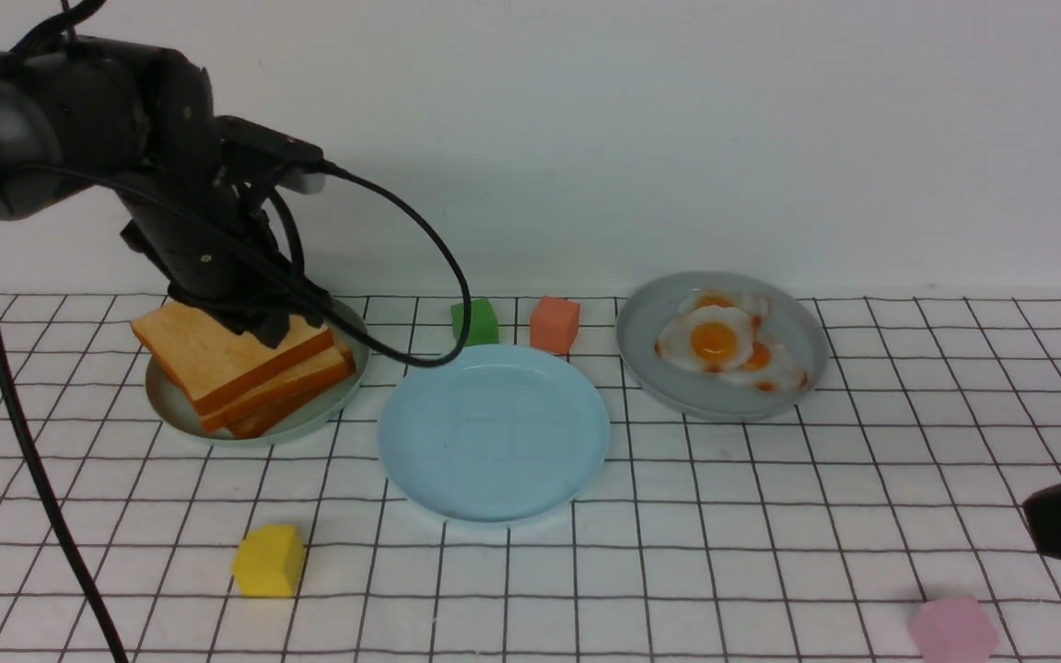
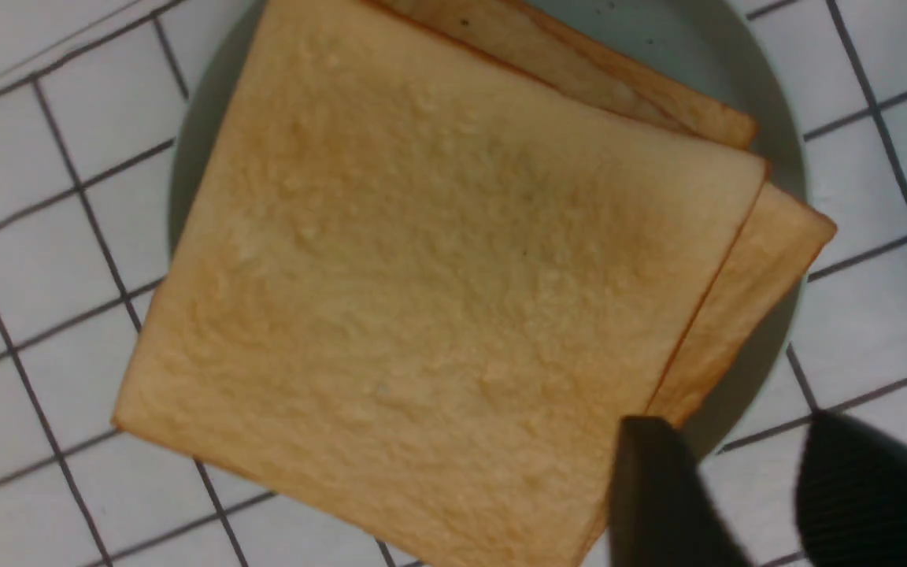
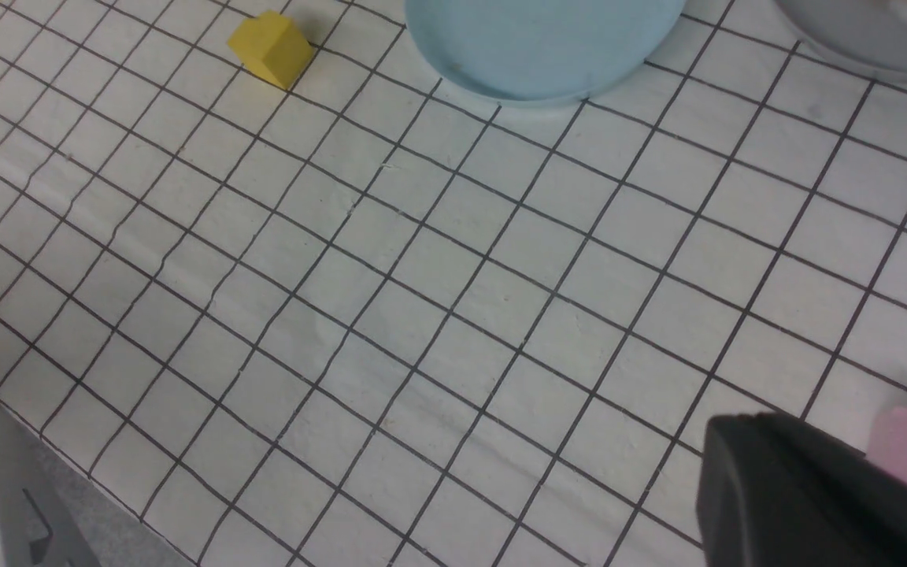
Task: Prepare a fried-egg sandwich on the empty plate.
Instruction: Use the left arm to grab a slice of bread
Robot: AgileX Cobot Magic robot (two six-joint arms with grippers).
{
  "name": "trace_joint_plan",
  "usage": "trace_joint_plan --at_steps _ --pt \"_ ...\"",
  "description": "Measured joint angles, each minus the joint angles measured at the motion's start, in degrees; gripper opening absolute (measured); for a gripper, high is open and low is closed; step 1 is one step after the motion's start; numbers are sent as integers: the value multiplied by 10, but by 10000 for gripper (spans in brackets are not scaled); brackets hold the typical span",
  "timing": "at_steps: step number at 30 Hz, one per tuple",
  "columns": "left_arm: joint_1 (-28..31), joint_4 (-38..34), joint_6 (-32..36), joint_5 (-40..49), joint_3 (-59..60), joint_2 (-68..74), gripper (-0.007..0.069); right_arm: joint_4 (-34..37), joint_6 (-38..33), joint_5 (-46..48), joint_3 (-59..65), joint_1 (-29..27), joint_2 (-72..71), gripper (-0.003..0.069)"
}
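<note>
Plain pale wall [image 1: 586, 147] behind a white tabletop [image 1: 678, 552] with dark grid lines.

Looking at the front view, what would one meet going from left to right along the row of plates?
Green-grey plate with toast slices → empty light-blue plate → grey plate with toy fried eggs

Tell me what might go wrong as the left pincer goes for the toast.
The top toast slice overlaps the slices under it, so the left pincer might catch two at once or push the stack askew.

The slices stick out past the rim of the grey-green plate, so a sideways nudge could tip one onto the table.

The cable looping beside that arm may brush the toast.
</note>
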Motion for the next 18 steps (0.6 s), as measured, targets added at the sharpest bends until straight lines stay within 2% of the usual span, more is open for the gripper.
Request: trace_joint_plan --at_steps 2,6,14,18 --pt "0 1 13 -11 -1 3 391 0 0 0 0 0 0 7" --pt "0 5 19 -35 -1 14 456 6 0 0 0 0 0 10" --pt "0 16 21 -60 -1 64 470 17 0 1 0 0 0 14" --pt "0 28 21 -63 -5 72 427 23 0 3 0 0 0 16"
